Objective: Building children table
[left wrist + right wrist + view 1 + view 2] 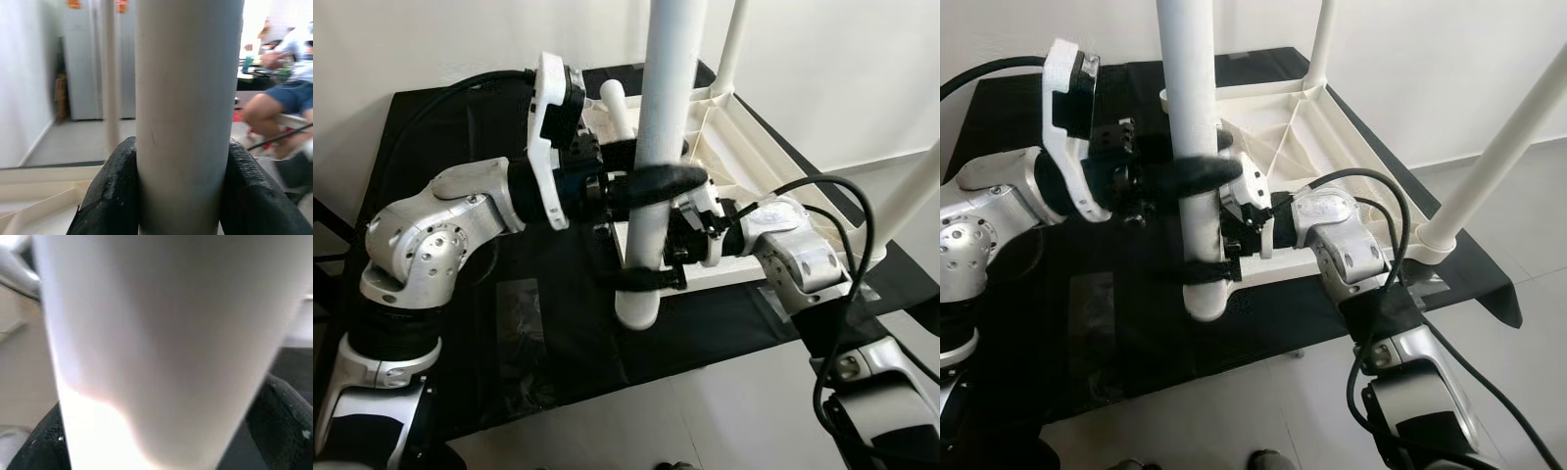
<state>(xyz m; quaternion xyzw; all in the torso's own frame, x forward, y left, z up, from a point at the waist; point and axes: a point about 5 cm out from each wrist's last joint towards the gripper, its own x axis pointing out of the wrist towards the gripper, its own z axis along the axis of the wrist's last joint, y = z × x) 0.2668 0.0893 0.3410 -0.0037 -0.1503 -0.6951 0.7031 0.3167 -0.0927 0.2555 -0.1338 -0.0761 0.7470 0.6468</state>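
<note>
Left gripper (pixel 651 184) clamps white table leg (pixel 661 147) high; right gripper (pixel 651 277) clamps it lower, upturned tabletop (pixel 744 147) at 2 o'clock.

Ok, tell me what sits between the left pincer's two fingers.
The white table leg, clamped between the left pincer's black fingers, seen in the left wrist view.

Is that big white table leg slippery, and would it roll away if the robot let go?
Probably slippery: the white table leg looks smooth and glossy, so both the left gripper and the right gripper clamp it. Being round, it would likely topple and roll. It looks stiff.
</note>
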